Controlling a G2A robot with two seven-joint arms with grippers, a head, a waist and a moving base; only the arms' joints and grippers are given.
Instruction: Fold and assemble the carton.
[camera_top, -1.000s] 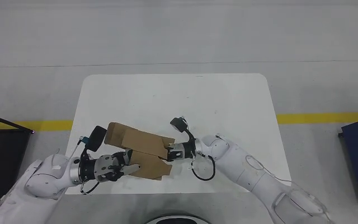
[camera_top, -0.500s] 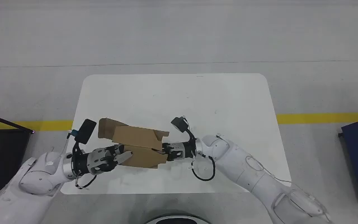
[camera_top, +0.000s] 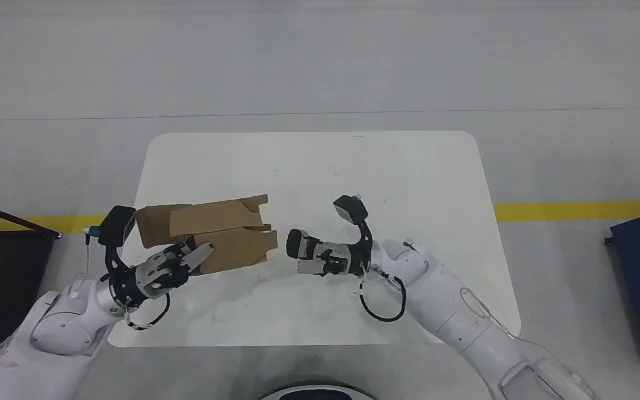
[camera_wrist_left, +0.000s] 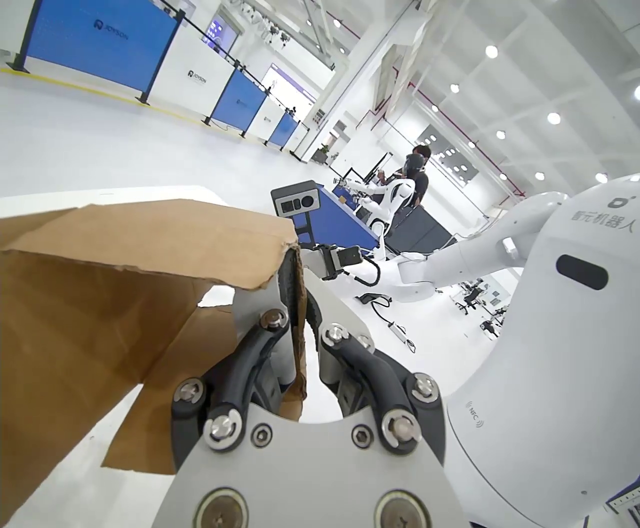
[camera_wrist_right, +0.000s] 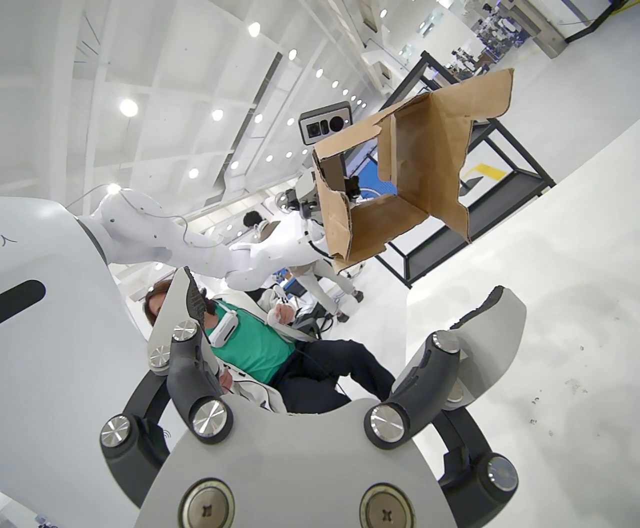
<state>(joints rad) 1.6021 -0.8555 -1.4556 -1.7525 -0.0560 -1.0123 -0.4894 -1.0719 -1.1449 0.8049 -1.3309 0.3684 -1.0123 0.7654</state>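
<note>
At the left side of the table (camera_top: 400, 170), the left gripper (camera_top: 190, 258) is clamped on the carton (camera_top: 205, 230), pinching one cardboard wall close to its ragged cut edge. In the left wrist view the two dark fingers (camera_wrist_left: 287, 280) press tight on either side of that single wall. The carton is plain brown cardboard, opened out into a rectangular sleeve rather than lying flat. Seen from above, it lies lengthwise over the left half of the table, one end beside the left arm's wrist and the other pointing toward the table's middle. In the right wrist view its open end faces the camera, so the inner walls show, and several loose flaps stand out from the rim, not folded in. There it seems to be held up off the table top, though from above I cannot tell whether any edge touches the surface. Just right of the carton, with a narrow strip of bare table between them, the right gripper (camera_top: 298, 245) points at that open end. Its fingers (camera_wrist_right: 492, 310) are spread wide with nothing between them. Farther right the white table top carries a few small dark specks, visible in the right wrist view.
</note>
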